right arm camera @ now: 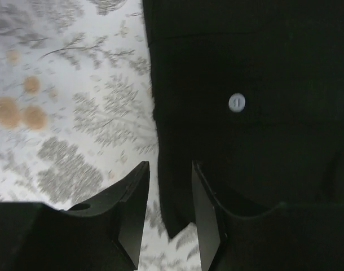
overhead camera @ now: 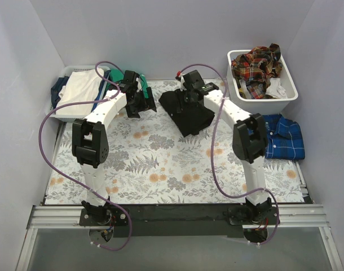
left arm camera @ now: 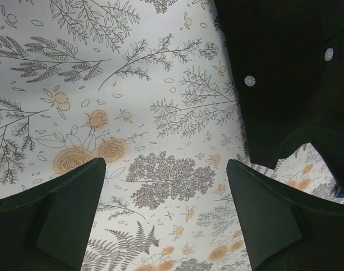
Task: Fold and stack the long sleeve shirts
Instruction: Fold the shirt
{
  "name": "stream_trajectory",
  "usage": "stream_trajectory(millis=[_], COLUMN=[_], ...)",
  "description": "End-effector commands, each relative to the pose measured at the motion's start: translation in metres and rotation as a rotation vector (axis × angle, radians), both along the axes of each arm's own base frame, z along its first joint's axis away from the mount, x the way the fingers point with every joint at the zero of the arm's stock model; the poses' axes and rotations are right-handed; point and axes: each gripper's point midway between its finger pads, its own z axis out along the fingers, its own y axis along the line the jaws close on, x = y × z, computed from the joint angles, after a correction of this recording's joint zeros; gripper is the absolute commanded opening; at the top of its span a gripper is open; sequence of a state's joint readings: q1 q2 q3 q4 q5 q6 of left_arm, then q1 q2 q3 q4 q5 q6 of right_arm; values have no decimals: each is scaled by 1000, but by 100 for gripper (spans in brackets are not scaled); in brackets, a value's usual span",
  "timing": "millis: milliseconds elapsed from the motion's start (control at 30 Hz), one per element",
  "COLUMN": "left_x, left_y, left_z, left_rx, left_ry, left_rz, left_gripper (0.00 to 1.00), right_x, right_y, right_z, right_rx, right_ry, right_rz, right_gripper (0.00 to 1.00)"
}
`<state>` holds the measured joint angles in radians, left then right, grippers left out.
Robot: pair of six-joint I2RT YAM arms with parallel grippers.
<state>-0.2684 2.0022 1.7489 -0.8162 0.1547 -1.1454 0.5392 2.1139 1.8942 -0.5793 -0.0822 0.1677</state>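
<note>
You're early: black shirt (overhead camera: 186, 113) part-folded on surface (overhead camera: 161, 169), blue plaid one (overhead camera: 282, 135) apart, red plaid ones (overhead camera: 256, 63) in bin (overhead camera: 268, 97), no stack yet; left gripper (left arm camera: 165, 166) wide apart & empty, right gripper (right arm camera: 170, 169) at black edge, grip can't tell.

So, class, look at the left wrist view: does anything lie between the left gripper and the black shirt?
Nothing visible does. The left gripper stands open over the floral tablecloth, and the black shirt lies close beside it, with only that cloth between them.

White arm links (overhead camera: 225, 110), black joints (overhead camera: 90, 144), looping purple cables (overhead camera: 45, 121), black wedge claw fingers (left arm camera: 59, 214).
</note>
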Motion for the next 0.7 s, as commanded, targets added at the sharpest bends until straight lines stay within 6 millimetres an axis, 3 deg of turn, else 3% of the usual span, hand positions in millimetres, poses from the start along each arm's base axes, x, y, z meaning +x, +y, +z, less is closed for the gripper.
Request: stream_trajectory(millis=[0, 100, 233, 433, 467, 500, 567, 600, 633, 667], left_x=[-2, -1, 1, 8, 8, 8, 8, 7, 7, 6], left_y=[7, 7, 8, 8, 7, 6, 2, 3, 0, 0], left_z=[46, 49, 51, 53, 53, 53, 51, 51, 54, 52], left_rx=[-2, -5, -4, -7, -13, -15, -29, -32, -42, -45], left_ry=[-89, -95, -104, -126, -124, -122, -117, -117, -124, -121], left_rz=[19, 15, 8, 3, -2, -3, -15, -18, -24, -33], left_gripper=[90, 91, 91, 92, 92, 92, 92, 92, 92, 92], right_x=[5, 5, -26, -119, -130, -159, -180, -205, -216, -224], right_y=[-5, -6, -10, -33, -34, -42, -44, -50, -52, -52], right_z=[-69, -86, -108, -126, -116, -128, -115, -122, -120, -109], right_rx=[-124, -136, -142, -140, -134, -164, -161, -186, -182, -164], right_ry=[139, 168, 257, 435, 426, 479, 466, 501, 509, 485], right_rz=[-12, -16, 65, 233, 253, 278, 307, 330, 345, 360], right_gripper=[45, 45, 45, 45, 44, 44, 44, 44, 44, 44])
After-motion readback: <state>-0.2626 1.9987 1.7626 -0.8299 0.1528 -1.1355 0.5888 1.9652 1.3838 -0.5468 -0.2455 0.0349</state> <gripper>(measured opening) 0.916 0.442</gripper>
